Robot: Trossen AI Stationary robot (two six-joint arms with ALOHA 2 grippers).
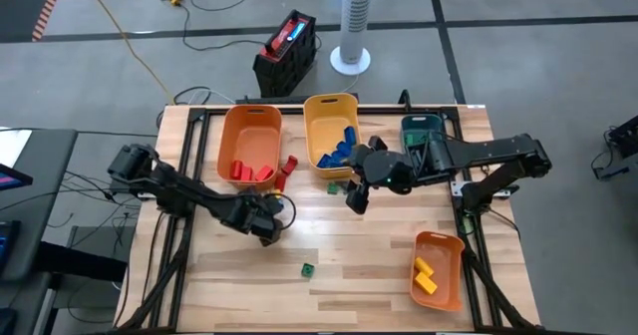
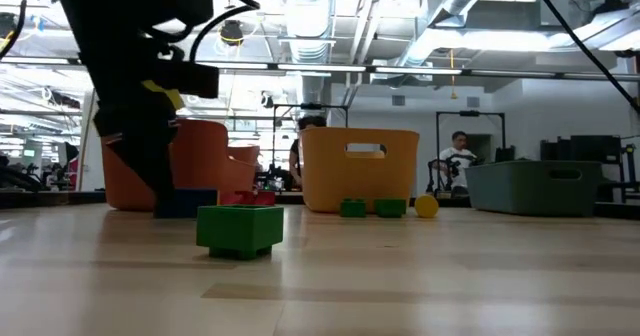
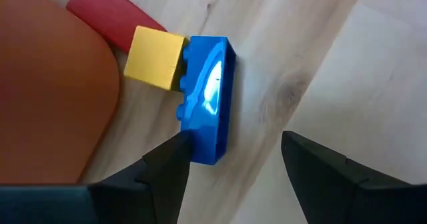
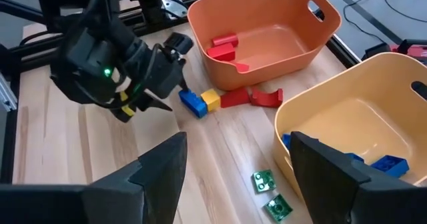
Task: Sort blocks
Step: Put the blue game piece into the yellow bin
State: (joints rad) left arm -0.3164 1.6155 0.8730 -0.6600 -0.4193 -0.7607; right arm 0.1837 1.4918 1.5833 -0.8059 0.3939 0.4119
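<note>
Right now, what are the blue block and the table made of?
The blue block looks like hard, shiny plastic: light glints off its smooth side and it has moulded studs. The table looks like pale wood with a smooth finish: grain lines and plank seams show, though it could be a wood-look top.

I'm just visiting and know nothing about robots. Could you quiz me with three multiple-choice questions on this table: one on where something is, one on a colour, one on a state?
1. Where is the blue block that the left gripper faces?
A. in the teal bin
B. on the table, touching a yellow block
C. between the fingers, lifted

2. What colour are the blocks in the near orange bin?
A. yellow
B. green
C. red

3. How is the right gripper?
A. shut on a block
B. open, holding nothing
C. out of view

Answers: 1 B, the left wrist view shows the two blocks side by side on the wood. 2 A, the high view shows yellow pieces inside. 3 B, its fingers stand apart with nothing between them.
</note>
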